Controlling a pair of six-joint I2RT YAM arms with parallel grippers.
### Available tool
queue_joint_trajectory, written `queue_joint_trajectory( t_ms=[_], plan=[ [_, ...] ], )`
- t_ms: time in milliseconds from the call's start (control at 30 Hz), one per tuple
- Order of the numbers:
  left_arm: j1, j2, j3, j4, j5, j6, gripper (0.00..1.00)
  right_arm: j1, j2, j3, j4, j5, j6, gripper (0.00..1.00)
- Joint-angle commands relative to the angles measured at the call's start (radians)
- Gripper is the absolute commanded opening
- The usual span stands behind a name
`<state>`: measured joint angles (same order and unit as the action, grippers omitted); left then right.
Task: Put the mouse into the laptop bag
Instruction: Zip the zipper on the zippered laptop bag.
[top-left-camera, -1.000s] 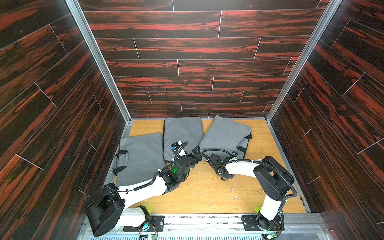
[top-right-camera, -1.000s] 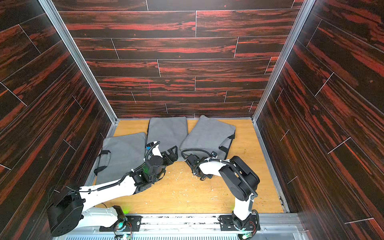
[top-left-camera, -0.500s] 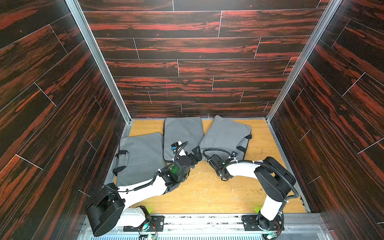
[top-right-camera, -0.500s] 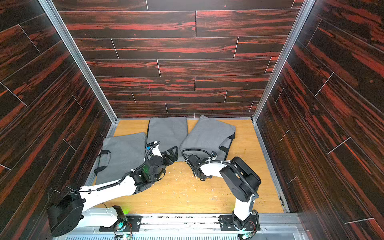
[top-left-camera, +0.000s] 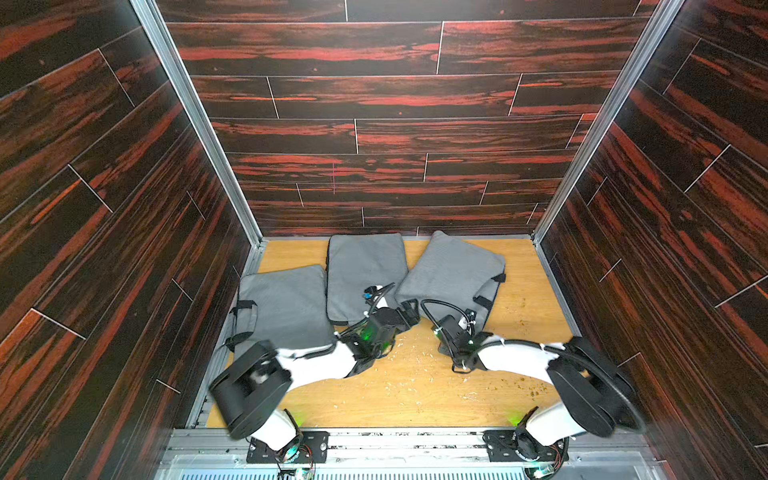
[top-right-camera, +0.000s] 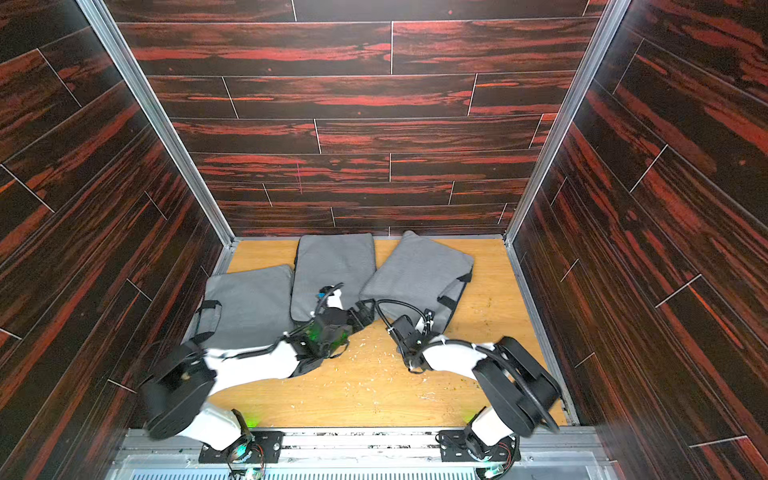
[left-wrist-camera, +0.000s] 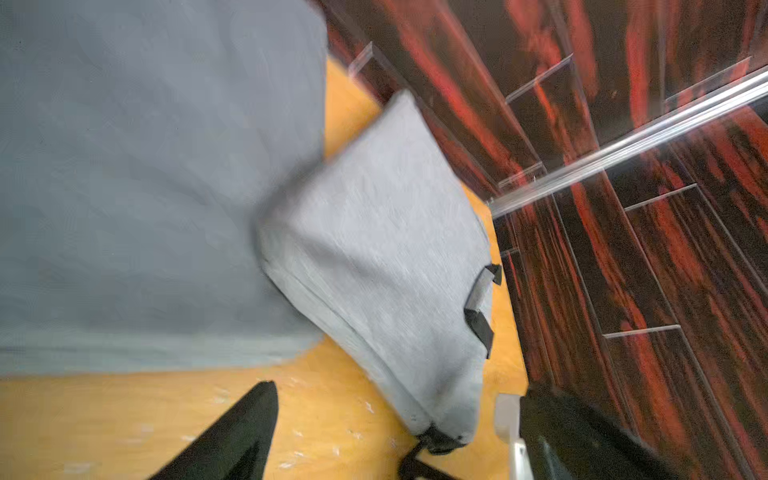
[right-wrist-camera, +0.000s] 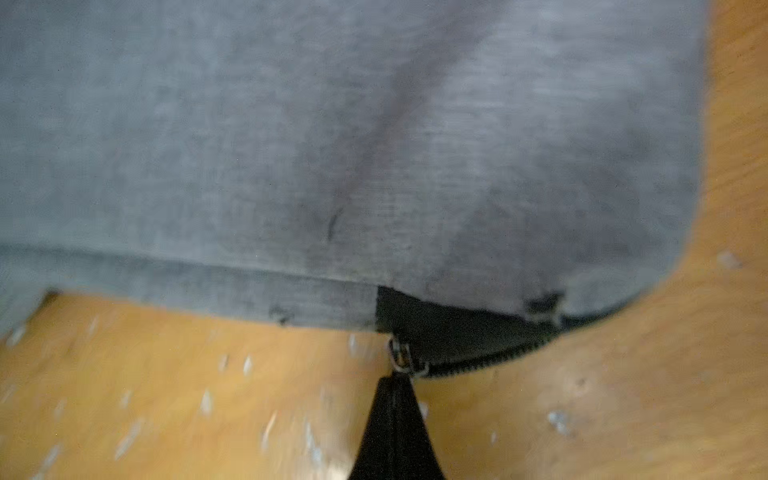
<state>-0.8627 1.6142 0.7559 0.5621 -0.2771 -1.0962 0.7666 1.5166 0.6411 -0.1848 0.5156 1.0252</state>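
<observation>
Low in frame, right gripper (right-wrist-camera: 397, 388) clamps the zip pull (right-wrist-camera: 401, 358) on the bag (right-wrist-camera: 332, 145), probably to open it; left gripper (top-left-camera: 408, 311) gapes empty beside.

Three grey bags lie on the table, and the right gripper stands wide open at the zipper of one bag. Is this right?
Not quite. The right gripper is not open: it is shut on the zipper pull of the bag, as the right wrist view shows. The rest holds: three grey bags lie on the table.
</observation>
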Motion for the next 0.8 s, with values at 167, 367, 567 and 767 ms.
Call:
queue_joint_trajectory(
  t_ms=[167,367,567,767],
  plan=[
    [-0.005,0.207,0.094,0.104,0.14,-0.197,0.93,0.001,-0.083,-0.063,0.034,-0.1,-0.077,0.0],
    [-0.015,0.304,0.143,0.153,0.184,-0.247,0.94,0.002,-0.109,-0.083,0.083,-0.129,-0.111,0.0],
    [-0.016,0.416,0.237,0.138,0.236,-0.279,0.94,0.001,-0.155,-0.103,0.099,-0.147,-0.116,0.0],
    [-0.014,0.497,0.303,0.138,0.254,-0.291,0.8,0.0,-0.188,-0.122,0.09,-0.124,-0.102,0.0]
  ],
)
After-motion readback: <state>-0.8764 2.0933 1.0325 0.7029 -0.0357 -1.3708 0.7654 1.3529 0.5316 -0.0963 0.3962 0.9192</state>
